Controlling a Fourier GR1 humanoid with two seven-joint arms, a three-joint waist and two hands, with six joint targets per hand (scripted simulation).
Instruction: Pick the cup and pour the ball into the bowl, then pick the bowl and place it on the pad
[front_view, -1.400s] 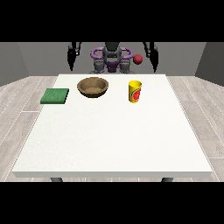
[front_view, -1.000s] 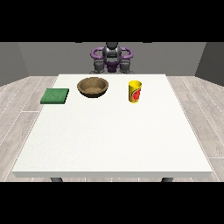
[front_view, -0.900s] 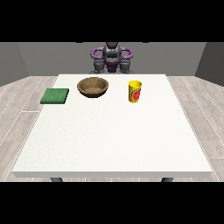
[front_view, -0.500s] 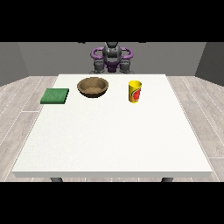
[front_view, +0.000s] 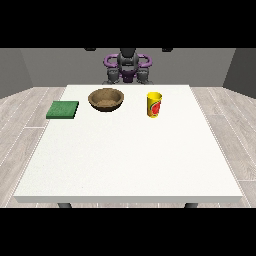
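A yellow cup (front_view: 154, 104) with a red mark stands upright on the white table (front_view: 130, 155), right of centre near the far edge. I see no ball; the cup's inside is hidden. A brown wooden bowl (front_view: 106, 99) sits to the cup's left. Further left, at the table's edge, lies the green pad (front_view: 63, 109). Only dark tips show at the picture's upper edge: the hand at the view's left (front_view: 90, 49) and the hand at the view's right (front_view: 167, 49), both high above and behind the table, far from every object.
The robot's torso (front_view: 128, 67) with purple shoulders stands behind the table's far edge. Bare white tabletop stretches from the objects to the near edge. Grey wooden floor surrounds the table.
At the earliest frame both arms hung beside the torso and a red ball showed near the arm at the view's right. Arms and ball then left view; now dark tips show at the top.
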